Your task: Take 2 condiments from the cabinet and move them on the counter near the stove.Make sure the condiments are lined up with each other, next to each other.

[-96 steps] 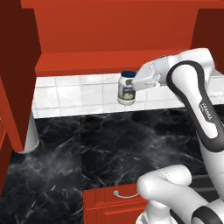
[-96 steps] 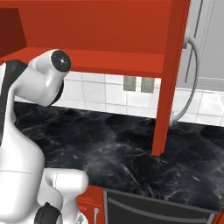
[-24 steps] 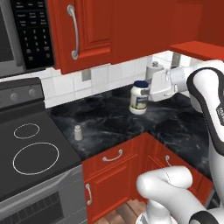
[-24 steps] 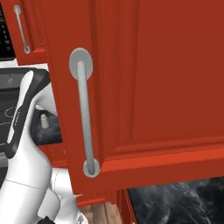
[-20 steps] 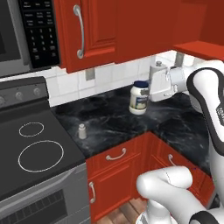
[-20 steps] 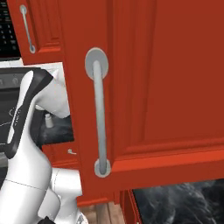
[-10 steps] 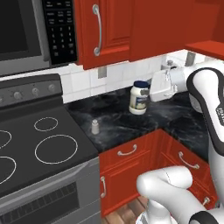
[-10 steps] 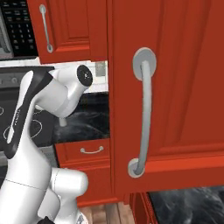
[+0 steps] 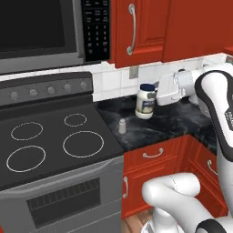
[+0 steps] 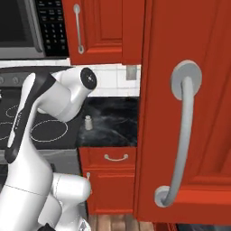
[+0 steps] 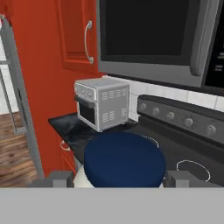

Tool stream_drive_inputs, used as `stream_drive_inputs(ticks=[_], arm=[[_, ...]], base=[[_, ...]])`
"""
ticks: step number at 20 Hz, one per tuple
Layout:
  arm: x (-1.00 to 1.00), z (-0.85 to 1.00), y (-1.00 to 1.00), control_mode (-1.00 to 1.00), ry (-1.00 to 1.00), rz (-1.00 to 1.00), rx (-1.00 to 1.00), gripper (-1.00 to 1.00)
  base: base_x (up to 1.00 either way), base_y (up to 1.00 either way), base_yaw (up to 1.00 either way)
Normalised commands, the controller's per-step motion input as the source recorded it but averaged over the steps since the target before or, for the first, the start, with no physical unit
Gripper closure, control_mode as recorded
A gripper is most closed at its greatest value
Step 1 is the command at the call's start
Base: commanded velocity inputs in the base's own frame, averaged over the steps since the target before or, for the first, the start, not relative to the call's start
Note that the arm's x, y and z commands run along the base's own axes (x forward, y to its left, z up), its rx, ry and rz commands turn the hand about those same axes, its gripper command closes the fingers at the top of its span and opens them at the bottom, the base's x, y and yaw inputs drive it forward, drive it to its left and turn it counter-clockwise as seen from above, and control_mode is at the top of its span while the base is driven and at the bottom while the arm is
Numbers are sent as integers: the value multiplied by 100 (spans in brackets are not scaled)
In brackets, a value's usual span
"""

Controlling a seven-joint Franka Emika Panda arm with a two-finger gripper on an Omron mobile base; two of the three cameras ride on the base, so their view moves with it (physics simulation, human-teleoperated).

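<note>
My gripper [image 9: 156,94] is shut on the white jar [image 9: 145,101] with the dark blue lid, holding it upright from the side over the black marble counter [image 9: 179,122]. In the hand view the blue lid [image 11: 124,159] sits between my two fingertips [image 11: 54,179]. The small grey-white shaker [image 9: 122,126] stands on the counter beside the stove [image 9: 54,150], a little left of and nearer than the jar. It also appears past my arm as the shaker [image 10: 88,122] in the right base view.
A microwave [image 9: 45,32] hangs above the stove. Closed red wall cabinets [image 9: 141,27] hang over the counter. A large red cabinet door [image 10: 189,113] with a silver handle stands close at the right. A toaster oven [image 11: 103,103] sits on the counter beyond the stove.
The whole picture has shifted: the base has driven left, so the stove and microwave have come further into view. The jar stays in my gripper.
</note>
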Motion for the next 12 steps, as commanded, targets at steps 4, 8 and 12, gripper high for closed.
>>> stream_drive_inputs(ticks=[4, 8, 12], arm=[[0, 0, 0, 100, 0, 0, 0, 100], [0, 0, 0, 100, 0, 0, 0, 100], [0, 0, 0, 100, 0, 0, 0, 100]], base=[[20, 0, 39], [35, -2, 34], [37, -23, 16]])
